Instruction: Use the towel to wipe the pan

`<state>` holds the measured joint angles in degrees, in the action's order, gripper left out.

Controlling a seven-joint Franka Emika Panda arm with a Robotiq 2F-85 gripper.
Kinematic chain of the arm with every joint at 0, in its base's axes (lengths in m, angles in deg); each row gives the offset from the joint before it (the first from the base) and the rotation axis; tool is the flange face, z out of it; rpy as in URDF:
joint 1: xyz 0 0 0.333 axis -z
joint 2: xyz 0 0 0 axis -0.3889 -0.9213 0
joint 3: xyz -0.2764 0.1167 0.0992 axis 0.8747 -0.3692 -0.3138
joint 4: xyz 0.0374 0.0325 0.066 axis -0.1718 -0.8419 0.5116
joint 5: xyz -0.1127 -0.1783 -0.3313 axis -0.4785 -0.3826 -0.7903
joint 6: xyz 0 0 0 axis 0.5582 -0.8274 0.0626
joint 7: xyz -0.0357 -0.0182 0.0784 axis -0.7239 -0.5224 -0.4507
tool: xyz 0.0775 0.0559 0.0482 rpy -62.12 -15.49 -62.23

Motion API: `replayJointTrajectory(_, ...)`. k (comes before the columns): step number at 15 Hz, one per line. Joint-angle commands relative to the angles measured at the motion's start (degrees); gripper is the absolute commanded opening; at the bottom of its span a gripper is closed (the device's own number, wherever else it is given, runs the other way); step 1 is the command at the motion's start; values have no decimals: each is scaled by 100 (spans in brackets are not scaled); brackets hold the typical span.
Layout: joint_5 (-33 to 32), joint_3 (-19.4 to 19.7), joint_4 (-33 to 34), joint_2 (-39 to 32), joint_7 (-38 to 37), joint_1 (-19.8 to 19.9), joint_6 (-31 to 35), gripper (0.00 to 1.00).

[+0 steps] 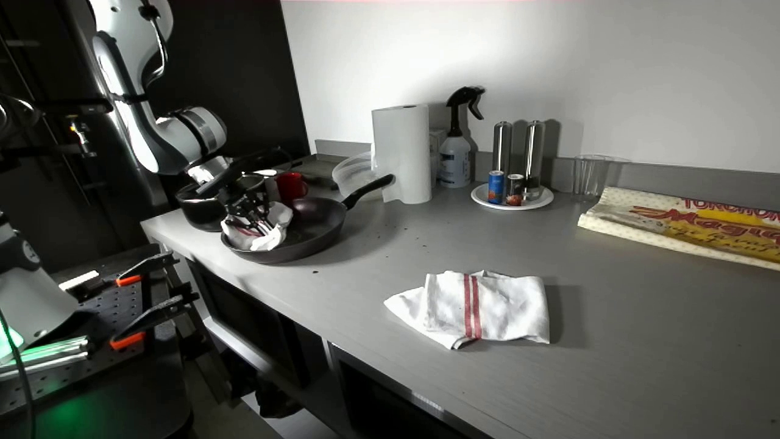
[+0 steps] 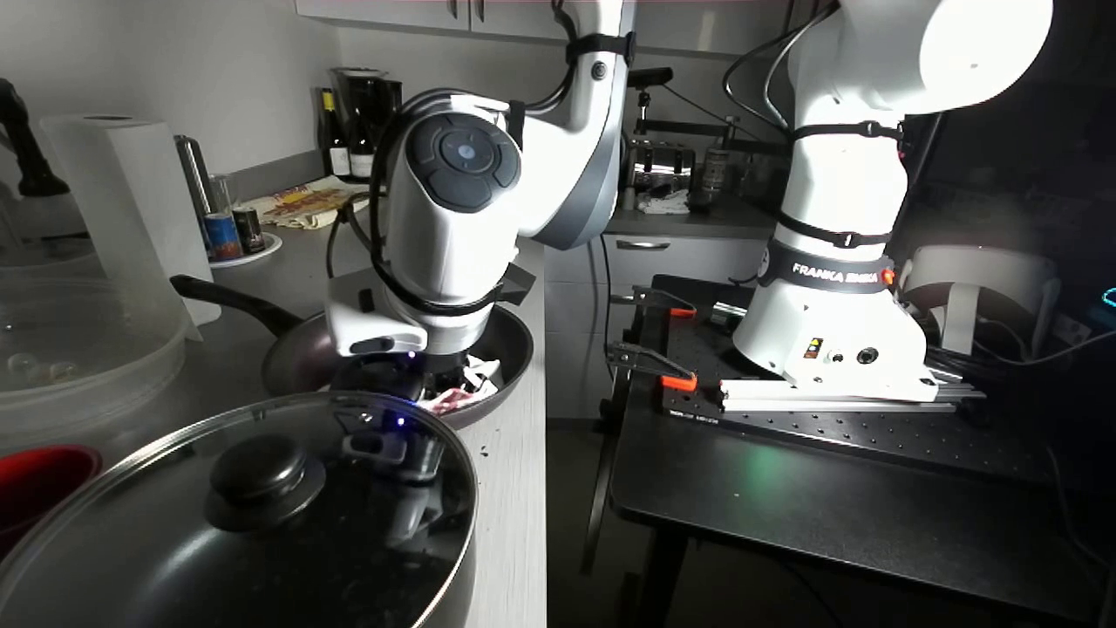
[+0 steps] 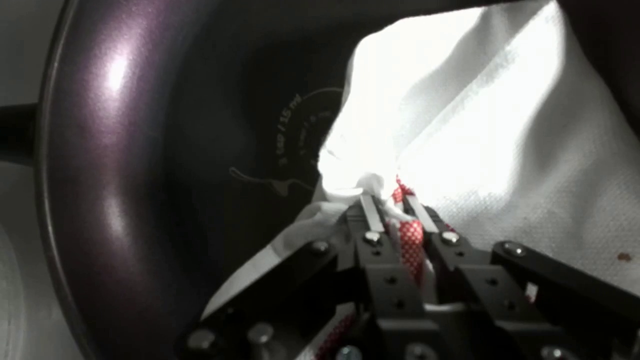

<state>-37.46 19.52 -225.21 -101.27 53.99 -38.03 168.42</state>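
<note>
The dark frying pan [image 1: 322, 210] sits on the counter near its edge, its handle pointing toward the wall; it also shows in an exterior view [image 2: 301, 349] and in the wrist view [image 3: 117, 150]. My gripper [image 3: 392, 200] is shut on a white towel with red stripes [image 3: 465, 115]. The fingers pinch a bunched fold of it inside the pan. The towel lies spread over part of the pan's bottom and shows in both exterior views [image 1: 279, 221] [image 2: 481, 375]. A second folded white towel with red stripes [image 1: 506, 308] lies apart on the counter.
A lidded black pot [image 2: 349, 549] stands close beside the pan, with a red mug [image 1: 291, 185] and a clear plastic tub [image 2: 87, 349] nearby. A paper roll [image 1: 402, 152], spray bottle [image 1: 455, 161] and white plate [image 1: 544, 199] with cans stand along the wall.
</note>
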Motion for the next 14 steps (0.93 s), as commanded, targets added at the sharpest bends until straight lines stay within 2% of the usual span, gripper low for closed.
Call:
replayJointTrajectory(1, -2, 16, 158, -514, -133, 135, 70, 4)
replayJointTrajectory(6, 55, 266, 279, -278, -592, 522, 167, 4)
replayJointTrajectory(11, 83, 522, 310, -108, -832, 1090, 650, 4)
replayJointTrajectory(14, 18, 519, 297, -95, -861, 1299, 960, 4)
